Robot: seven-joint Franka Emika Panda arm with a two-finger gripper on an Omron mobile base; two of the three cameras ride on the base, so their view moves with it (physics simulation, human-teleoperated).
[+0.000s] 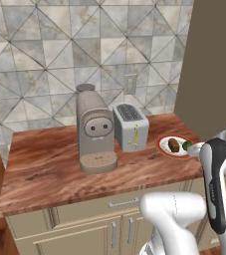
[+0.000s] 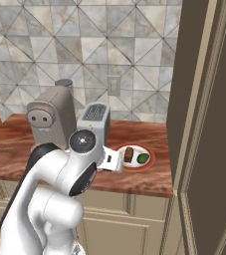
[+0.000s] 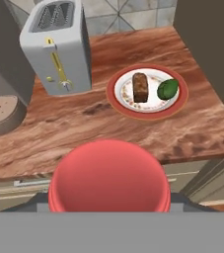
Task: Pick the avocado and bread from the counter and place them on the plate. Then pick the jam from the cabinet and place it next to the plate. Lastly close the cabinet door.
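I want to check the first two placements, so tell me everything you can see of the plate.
The plate is round, white in the middle with an orange-red rim, and lies flat on the wooden counter near its right end, right of the toaster. It looks smooth, like glazed ceramic, with faint speckles on the white. On it rest the brown bread, lying lengthwise, and the green avocado beside it. The two do not touch.

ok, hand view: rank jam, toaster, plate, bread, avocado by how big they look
1. jam, but it sits right at the camera, so its size is inflated
2. toaster
3. plate
4. bread
5. avocado, close to the bread
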